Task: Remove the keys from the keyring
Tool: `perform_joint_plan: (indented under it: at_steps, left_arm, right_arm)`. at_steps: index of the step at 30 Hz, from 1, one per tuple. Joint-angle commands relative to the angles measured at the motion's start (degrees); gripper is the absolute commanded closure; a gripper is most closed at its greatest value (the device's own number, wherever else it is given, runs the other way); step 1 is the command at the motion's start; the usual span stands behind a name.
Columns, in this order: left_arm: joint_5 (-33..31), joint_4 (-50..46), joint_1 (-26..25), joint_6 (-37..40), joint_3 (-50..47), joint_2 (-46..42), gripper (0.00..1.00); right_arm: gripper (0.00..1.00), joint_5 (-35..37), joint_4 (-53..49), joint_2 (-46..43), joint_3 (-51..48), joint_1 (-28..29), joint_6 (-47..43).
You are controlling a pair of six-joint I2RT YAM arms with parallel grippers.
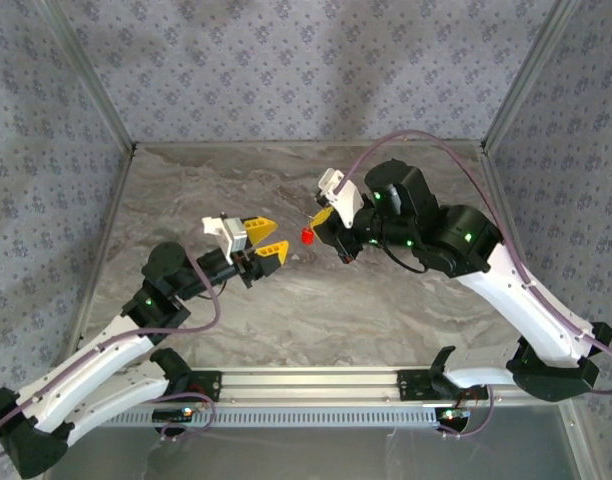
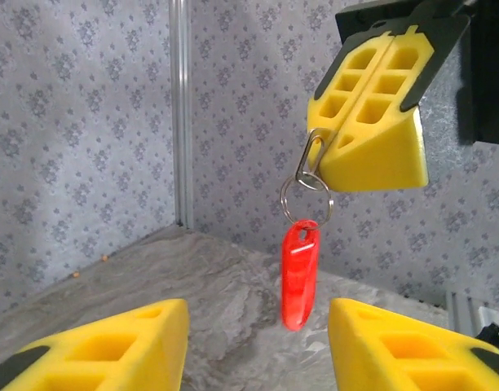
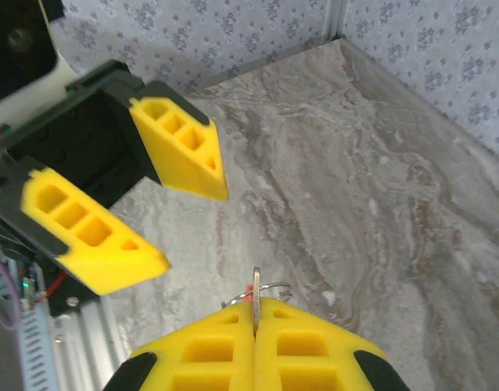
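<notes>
Right gripper (image 1: 324,216) is clamped shut on the keyring (image 1: 307,236), holding it in the air above the middle of the table (image 1: 286,320). Facing it from just beside, the left gripper (image 1: 265,239) has its yellow fingers (image 2: 111,350) spread apart with nothing between them. Patterned grey walls (image 1: 286,70) enclose the marbled table on three sides.

In the left wrist view the right gripper (image 2: 339,138) comes in from the upper right, its two yellow pads pressed flat together. A thin wire loop (image 2: 308,159) is pinched at their tip. A round ring (image 2: 306,198) hangs from the loop, and the red tag (image 2: 301,273) dangles upright from that ring, clear of the table, between and above the left fingers.
</notes>
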Motion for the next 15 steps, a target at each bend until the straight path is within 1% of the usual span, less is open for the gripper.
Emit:
perform_joint_plan:
  at_steps: [1,3,8,11,15]
  left_arm:
    - [3.5,7.8,-1.1,3.5,0.9,1.6,0.57]
    - [3.6,9.7,-2.2,6.1,0.5,2.5,0.57]
    - [0.7,9.0,-5.0,13.0,2.2,4.8,0.59]
    - [-0.6,10.0,-5.8,14.6,3.0,6.2,0.59]
    - [-2.8,12.0,-6.2,15.9,3.6,8.2,0.55]
  right_arm:
    - [1.00,-5.8,0.8,-0.6,0.6,-1.2,4.6]
    - [1.00,-7.5,1.6,-0.6,0.2,-1.9,6.1]
    - [1.00,-10.9,2.4,-0.5,-0.4,-3.6,8.6]
    - [1.00,-12.1,2.8,-0.6,-0.8,-4.1,9.3]
    - [1.00,-13.6,3.8,-0.9,-1.4,-4.7,10.1]
